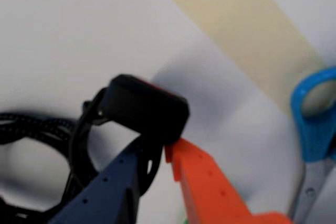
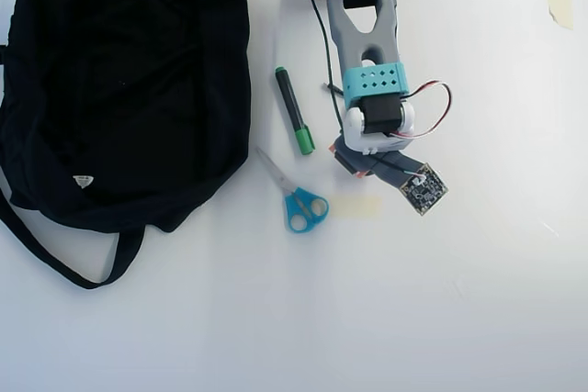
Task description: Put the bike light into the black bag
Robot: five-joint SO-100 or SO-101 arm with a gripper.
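Two jaws of the end effector (image 1: 167, 153) pinched the light (image 1: 147, 109), clamped on its strap for lifting. Bag (image 2: 119, 80) lay well apart, mouth unclear.

bike light (image 1: 147, 109): matt plastic, probably | black bag (image 2: 129, 80): floppy cloth

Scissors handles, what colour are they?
Blue. The scissors show whole in the overhead view; the wrist view catches only one blue handle loop.

End effector (image 1: 167, 157): one finger orange, one dark navy. Bike light (image 1: 144, 106) between them: black. Scissors (image 2: 296, 197) nearby: blue handles. Marker (image 2: 294, 109): black, green cap. Black bag (image 2: 119, 80): white label. Desk (image 2: 478, 300): white.
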